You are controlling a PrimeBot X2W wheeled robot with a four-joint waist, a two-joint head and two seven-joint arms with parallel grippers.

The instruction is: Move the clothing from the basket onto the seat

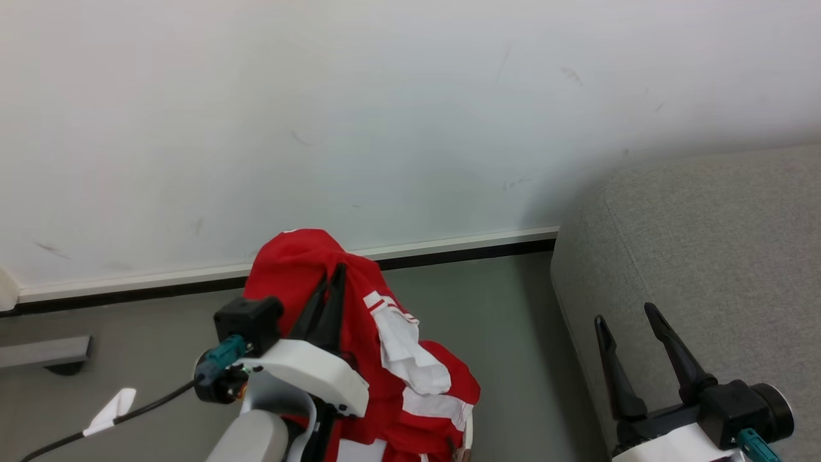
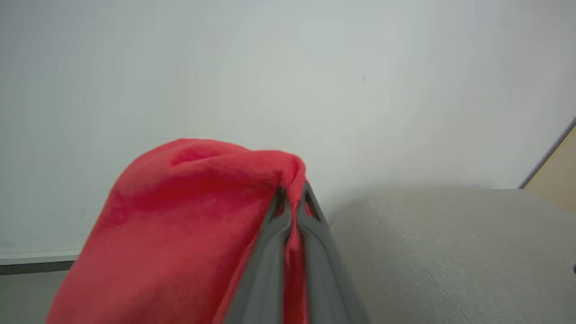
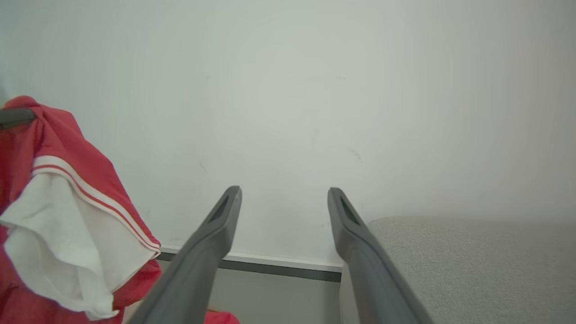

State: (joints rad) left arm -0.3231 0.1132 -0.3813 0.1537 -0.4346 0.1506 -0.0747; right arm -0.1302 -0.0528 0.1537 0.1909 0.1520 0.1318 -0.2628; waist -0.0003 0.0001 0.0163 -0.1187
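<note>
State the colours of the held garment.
The garment is red with white panels and stripes, best in head view.

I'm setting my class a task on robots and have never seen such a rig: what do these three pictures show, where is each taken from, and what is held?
This is a wheeled robot with two arms, each ending in a two-fingered gripper. One picture looks down from its head; the other two look along each wrist's fingers. The left gripper is shut on a red-and-white garment, held up above the grey floor. The right gripper is open and empty, near the grey seat.
</note>
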